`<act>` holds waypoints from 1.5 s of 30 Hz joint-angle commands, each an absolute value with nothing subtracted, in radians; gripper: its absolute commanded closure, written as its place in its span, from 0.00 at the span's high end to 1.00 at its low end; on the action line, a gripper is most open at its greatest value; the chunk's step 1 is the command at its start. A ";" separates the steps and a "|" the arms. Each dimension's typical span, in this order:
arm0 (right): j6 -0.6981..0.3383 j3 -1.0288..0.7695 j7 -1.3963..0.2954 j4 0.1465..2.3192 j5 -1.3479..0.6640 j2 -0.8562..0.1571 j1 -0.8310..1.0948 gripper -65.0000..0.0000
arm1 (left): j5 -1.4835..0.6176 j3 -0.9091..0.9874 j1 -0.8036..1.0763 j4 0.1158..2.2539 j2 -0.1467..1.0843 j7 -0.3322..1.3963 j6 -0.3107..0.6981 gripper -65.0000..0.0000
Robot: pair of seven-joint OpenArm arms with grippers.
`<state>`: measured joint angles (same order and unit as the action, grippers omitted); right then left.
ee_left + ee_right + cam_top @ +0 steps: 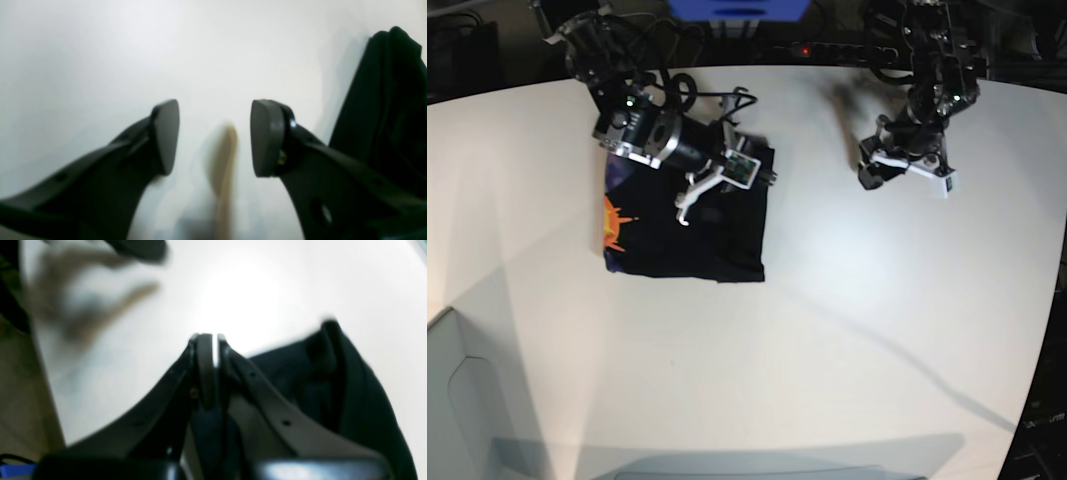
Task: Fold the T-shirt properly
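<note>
The black T-shirt lies folded into a rough rectangle on the white table, with its orange sunburst print at the left edge. My right gripper hovers over the shirt's upper right edge. In the right wrist view its pads are shut with only a thin bright slit between them, and the black cloth lies just to the right of them. My left gripper is off the shirt, over bare table to the right. It is open and empty in the left wrist view, where the shirt's edge shows at the far right.
Cables and a power strip run along the table's back edge, and a blue box stands behind it. A pale panel stands at the front left corner. A blurred tan streak shows between my left fingers.
</note>
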<state>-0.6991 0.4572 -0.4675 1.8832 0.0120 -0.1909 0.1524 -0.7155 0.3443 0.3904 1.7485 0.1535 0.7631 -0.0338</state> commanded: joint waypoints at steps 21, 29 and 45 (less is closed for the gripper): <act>-0.698 0.513 -0.444 1.902 0.170 -0.226 0.117 0.53 | -0.725 0.348 0.392 1.767 0.162 0.754 -0.033 0.51; -0.698 0.513 -0.446 1.845 0.170 -0.231 0.073 0.53 | -0.725 0.348 0.392 1.767 0.157 0.754 -0.033 0.51; -0.698 0.513 -0.449 1.791 0.170 -0.232 0.061 0.10 | -0.725 0.348 0.392 1.767 0.154 0.754 -0.033 0.51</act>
